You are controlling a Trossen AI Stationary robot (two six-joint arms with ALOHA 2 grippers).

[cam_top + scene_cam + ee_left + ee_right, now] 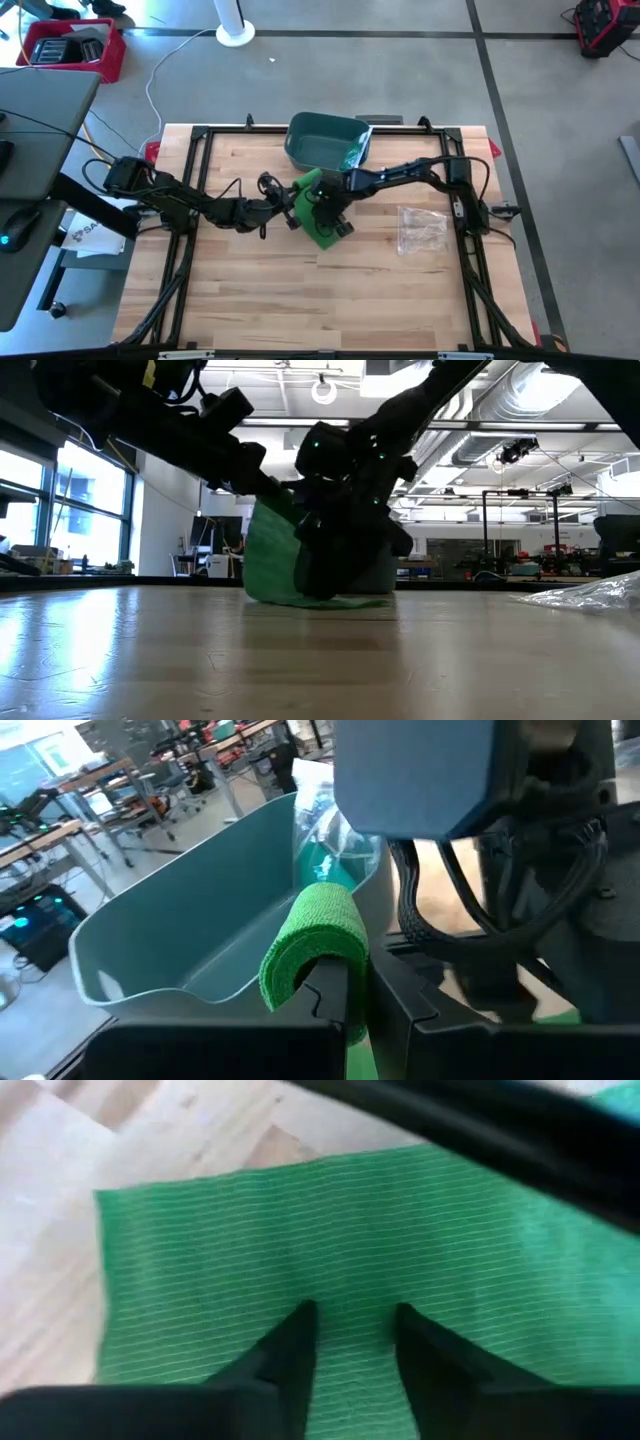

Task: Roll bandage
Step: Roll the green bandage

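Wooden table (pixel 250 290) bare in front, left end effector (pixel 292 207) clamping green bandage (pixel 318 232), right end effector (pixel 352 1342) parted over it.

From overhead we look straight down on the whole tabletop (pixel 250 290) and both arms, well back from them. At tabletop height we look level across the wood into the room behind, close to the surface. From the left wrist we face forward, very near a green bandage (pixel 310 945) with a teal bin (pixel 190 935) behind it. From the right wrist we look down, very near the flat bandage on the wood. All four views share that bandage at the middle of the tabletop.
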